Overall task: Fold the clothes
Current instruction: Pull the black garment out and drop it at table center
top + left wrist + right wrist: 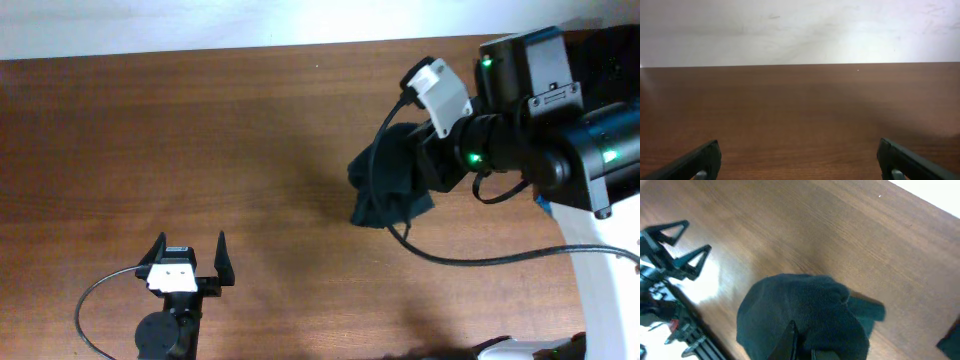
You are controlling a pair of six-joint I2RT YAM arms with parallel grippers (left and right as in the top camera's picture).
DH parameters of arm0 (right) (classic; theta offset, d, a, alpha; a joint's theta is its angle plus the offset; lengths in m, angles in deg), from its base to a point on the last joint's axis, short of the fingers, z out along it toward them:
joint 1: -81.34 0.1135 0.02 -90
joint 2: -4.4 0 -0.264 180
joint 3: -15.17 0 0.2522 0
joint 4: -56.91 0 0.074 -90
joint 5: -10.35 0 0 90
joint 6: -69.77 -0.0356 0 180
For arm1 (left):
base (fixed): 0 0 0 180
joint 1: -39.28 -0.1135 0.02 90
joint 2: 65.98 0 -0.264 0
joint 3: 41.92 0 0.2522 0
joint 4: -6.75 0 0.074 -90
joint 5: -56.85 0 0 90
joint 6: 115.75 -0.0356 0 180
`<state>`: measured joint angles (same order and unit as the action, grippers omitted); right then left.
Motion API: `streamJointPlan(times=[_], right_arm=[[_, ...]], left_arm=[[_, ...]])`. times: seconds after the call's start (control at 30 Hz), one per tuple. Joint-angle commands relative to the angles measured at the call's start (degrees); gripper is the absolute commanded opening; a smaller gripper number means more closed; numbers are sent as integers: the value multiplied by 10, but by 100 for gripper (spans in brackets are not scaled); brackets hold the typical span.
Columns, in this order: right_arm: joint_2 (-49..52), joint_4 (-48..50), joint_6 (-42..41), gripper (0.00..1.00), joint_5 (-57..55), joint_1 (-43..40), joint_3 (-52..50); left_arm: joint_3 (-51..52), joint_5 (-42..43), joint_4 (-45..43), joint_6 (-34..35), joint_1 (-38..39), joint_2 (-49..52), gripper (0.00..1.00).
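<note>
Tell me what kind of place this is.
Probably a robotics lab bench: a bare wooden table against a plain white wall, with a left gripper open and a right gripper clutching a bunched black T-shirt.

Brown wooden table [200, 150] (fine grain) against a pale wall [790, 30].

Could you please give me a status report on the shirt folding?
Left end effector open, empty. Right end effector shut on black T-shirt, bunched, unfolded. Nothing seen in the way.
</note>
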<state>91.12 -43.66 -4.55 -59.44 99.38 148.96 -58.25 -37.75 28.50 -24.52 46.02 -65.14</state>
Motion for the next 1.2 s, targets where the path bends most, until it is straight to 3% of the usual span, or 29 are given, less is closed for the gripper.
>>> streamJointPlan(times=[0.0, 0.27, 0.5, 0.67, 0.87, 1.17], right_arm=[[-13, 2, 30, 4, -36, 11, 35], [-13, 55, 2, 4, -134, 11, 193], [3, 106, -55, 4, -116, 11, 210], [56, 51, -27, 4, -37, 11, 210], [110, -57, 23, 4, -57, 11, 210], [177, -76, 28, 4, -54, 55, 207]], left_arm=[[4, -6, 0, -9, 0, -5, 99], [4, -6, 0, -9, 0, -5, 99], [4, -6, 0, -9, 0, -5, 100], [4, -6, 0, -9, 0, -5, 99], [4, -6, 0, -9, 0, -5, 99], [4, -6, 0, -9, 0, -5, 99]])
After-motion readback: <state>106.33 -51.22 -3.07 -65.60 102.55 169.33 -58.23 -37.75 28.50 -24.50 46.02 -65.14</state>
